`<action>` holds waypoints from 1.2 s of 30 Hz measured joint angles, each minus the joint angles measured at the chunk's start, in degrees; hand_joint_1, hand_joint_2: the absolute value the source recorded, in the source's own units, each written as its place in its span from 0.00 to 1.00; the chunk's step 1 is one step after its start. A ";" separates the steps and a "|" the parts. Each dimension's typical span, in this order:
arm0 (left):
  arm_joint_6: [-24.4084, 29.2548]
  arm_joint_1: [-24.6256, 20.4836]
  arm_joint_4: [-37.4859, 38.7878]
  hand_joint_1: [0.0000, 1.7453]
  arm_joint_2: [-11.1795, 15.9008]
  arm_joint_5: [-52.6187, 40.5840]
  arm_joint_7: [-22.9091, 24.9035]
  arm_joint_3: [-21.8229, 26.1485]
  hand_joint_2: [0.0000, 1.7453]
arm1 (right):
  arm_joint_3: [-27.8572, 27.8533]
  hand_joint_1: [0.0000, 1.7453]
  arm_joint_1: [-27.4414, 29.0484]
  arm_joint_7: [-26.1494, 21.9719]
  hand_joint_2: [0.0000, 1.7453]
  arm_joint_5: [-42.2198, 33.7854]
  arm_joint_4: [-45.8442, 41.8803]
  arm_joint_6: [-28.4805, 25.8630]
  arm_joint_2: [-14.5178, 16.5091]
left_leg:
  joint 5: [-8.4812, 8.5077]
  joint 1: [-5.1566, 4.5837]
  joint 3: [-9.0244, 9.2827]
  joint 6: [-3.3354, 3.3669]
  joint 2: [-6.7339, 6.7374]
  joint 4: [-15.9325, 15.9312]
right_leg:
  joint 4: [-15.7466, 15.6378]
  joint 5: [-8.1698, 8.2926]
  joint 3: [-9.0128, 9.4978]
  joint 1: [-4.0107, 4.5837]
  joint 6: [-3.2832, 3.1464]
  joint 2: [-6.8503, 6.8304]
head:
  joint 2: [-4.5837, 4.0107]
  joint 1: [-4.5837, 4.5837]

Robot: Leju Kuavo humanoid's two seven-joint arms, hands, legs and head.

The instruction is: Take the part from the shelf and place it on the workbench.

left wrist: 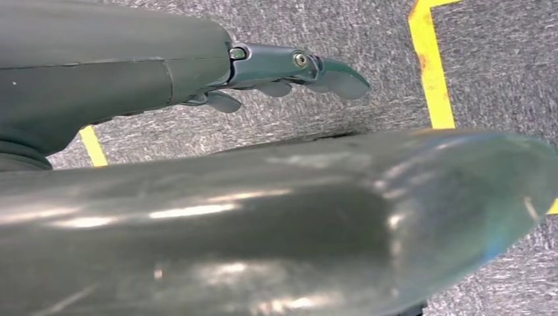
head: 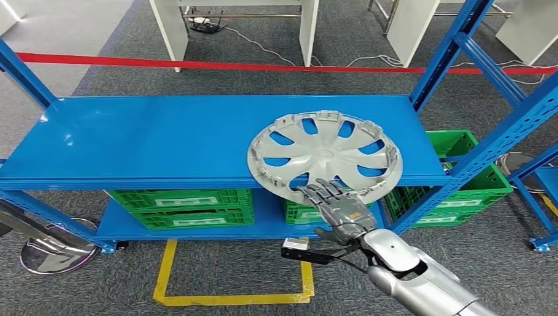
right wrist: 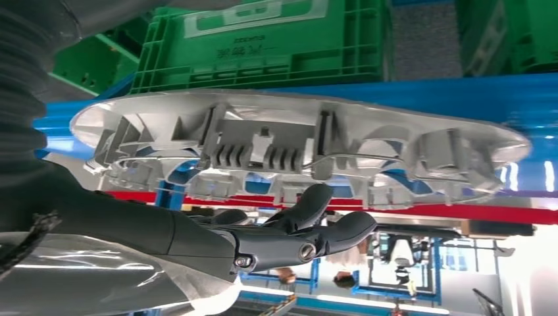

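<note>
So the part here is a silver hubcap (head: 325,155), lying flat on the top level of the blue shelf (head: 151,141), over toward the robot's right end. It's round, so no real long axis to speak of. Its back is turned up, and the near edge pokes out a bit past the front lip of the shelf. From the right wrist view you can see the rim side-on with all the little clips and ribs on the upper side.

The right hand (head: 337,207) is reaching in with fingers (right wrist: 342,227) stretched out fairly straight and a little apart, lying over the near rim of the hubcap. The tips look like they're on or just above it, can't tell for sure if they touch. It isn't wrapped around anything.

The left hand (left wrist: 289,72) hangs down over grey carpet with yellow tape (left wrist: 431,66), fingers loosely extended and holding nothing.

Under the top shelf there are green crates (head: 181,205) on the lower level, and a red tape line (head: 263,66) is strung above the floor behind.
</note>
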 joint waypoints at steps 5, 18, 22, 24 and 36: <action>0.00 0.06 -0.30 0.00 0.05 -0.36 0.42 0.00 0.00 | 0.00 0.00 -0.41 1.32 1.00 0.84 1.65 0.03 0.00 | 0.00 0.00 0.00 0.00 0.00 0.00 | 0.00 0.00 0.02 0.00 0.00 0.00 | 0.01 0.00; 0.02 0.81 -1.36 0.00 0.11 -1.31 1.95 0.10 0.00 | -0.54 0.00 -0.55 2.23 1.00 1.39 3.39 0.73 0.08 | 0.00 0.00 -0.01 0.00 0.00 0.00 | 0.00 0.00 0.01 0.00 0.00 -0.01 | 0.01 0.00; 0.02 1.36 -2.16 0.00 0.11 -2.09 2.97 0.26 0.00 | -0.65 0.00 -0.54 2.27 1.00 1.67 3.66 1.17 0.28 | 0.00 0.00 -0.01 0.00 0.00 0.00 | 0.00 0.00 0.01 0.00 0.00 -0.01 | 0.00 0.00; 0.02 1.57 -2.48 0.00 0.11 -2.37 3.31 0.33 0.00 | -0.66 0.00 -0.54 2.26 1.00 1.75 3.74 1.28 0.39 | 0.00 0.00 0.00 0.00 0.00 0.00 | 0.00 0.00 0.01 0.00 0.00 -0.01 | 0.01 0.00; 0.04 2.32 -3.71 0.00 0.11 -4.06 4.47 0.58 0.00 | -0.66 0.00 -0.54 2.24 1.00 1.73 3.96 1.78 1.02 | 0.00 0.00 -0.01 0.00 0.00 0.00 | 0.00 0.00 0.01 0.00 0.00 -0.01 | 0.01 0.00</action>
